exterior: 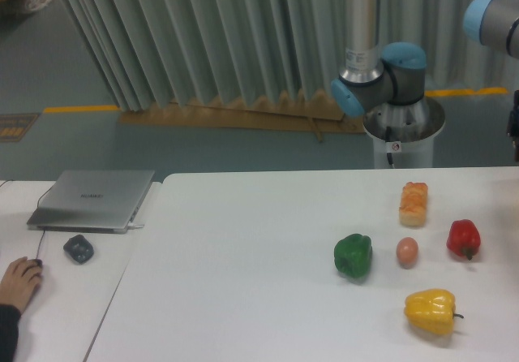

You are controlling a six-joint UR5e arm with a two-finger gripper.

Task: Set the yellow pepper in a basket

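Observation:
The yellow pepper lies on its side near the front right of the white table, its short dark stem pointing right. No basket shows in this view. The arm's base stands behind the table, and an upper joint reaches out past the right edge. Only a dark sliver of the gripper shows at that edge, high above the table and far from the pepper. Its fingers are cut off by the frame.
A green pepper, an egg, a red pepper and a bread piece lie behind the yellow one. On the left desk are a laptop, a dark object and a person's hand over a mouse.

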